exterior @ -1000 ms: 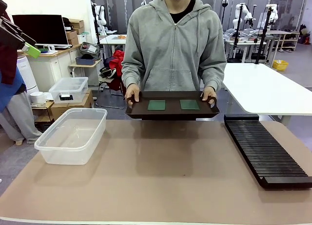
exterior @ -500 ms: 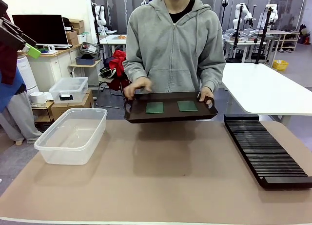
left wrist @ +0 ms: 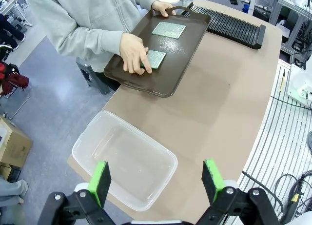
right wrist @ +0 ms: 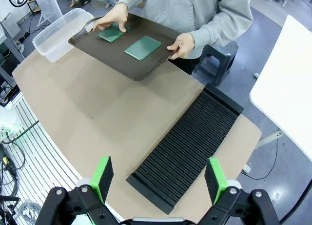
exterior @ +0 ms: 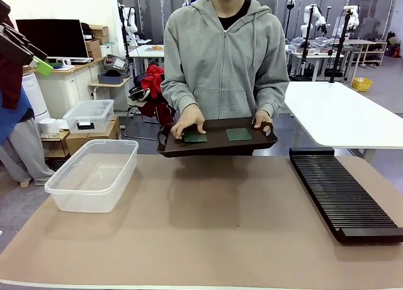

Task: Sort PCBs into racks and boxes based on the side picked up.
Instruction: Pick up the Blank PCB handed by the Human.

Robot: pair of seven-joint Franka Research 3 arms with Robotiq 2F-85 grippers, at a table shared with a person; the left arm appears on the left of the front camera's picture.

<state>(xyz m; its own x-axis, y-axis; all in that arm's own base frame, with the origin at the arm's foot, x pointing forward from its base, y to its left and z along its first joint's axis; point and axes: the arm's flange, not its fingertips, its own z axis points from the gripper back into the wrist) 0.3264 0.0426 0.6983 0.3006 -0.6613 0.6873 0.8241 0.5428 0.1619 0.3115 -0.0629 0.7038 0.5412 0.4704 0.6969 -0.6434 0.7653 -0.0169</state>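
From the front, a person holds a dark brown tray (exterior: 217, 148) at the far edge of the tan table (exterior: 208, 233), workshop benches behind. Two green PCBs (exterior: 238, 134) lie flat side by side along the tray's length, and one hand (exterior: 187, 122) rests on the left one. The clear tub (exterior: 94, 173) left of the tray stands empty, and the black rack (exterior: 343, 195) right of it runs lengthwise toward me. Through my left wrist camera, my left gripper (left wrist: 157, 178) is spread wide and grips nothing, above the tub near the tray. Through my right wrist camera, my right gripper (right wrist: 158, 178) is spread just as wide and bare over the rack, the tray beyond.
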